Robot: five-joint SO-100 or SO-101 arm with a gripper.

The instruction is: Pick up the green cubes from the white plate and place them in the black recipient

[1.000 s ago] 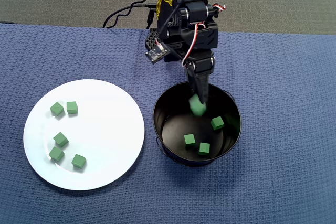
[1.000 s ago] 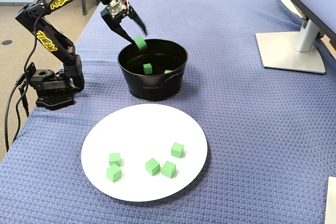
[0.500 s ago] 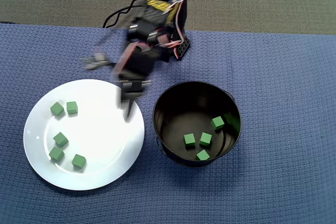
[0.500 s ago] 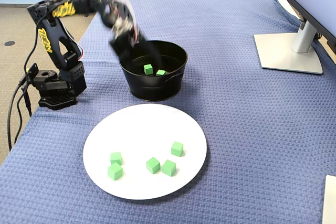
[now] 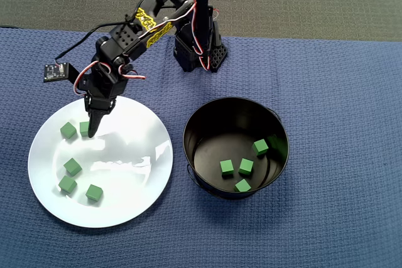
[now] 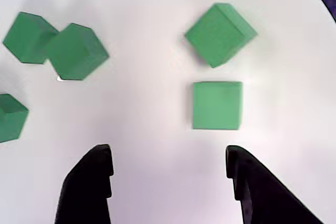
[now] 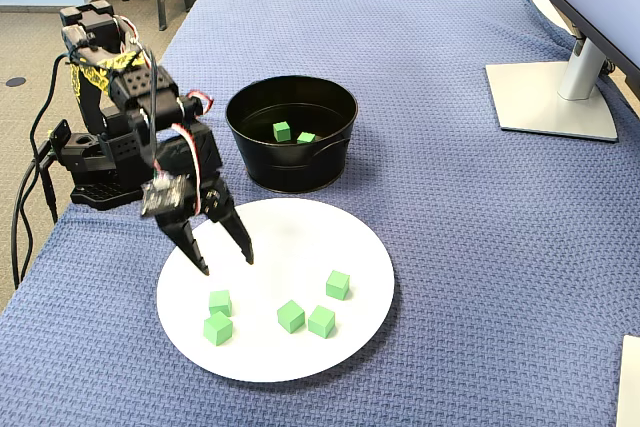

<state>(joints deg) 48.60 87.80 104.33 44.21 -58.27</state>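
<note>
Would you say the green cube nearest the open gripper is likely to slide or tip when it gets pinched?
The cube has flat faces, so it probably won't roll. The white plate looks glossy, so an off-centre touch from the gripper might slide it.

Your tabletop [image 7: 450, 207] is covered in a blue waffle-weave cloth. Directly on it you have the white plate [image 7: 300, 237], the black recipient [image 7: 292, 162] just beside it, the arm's base [image 7: 100, 172], and a monitor stand [image 7: 550, 97].
</note>
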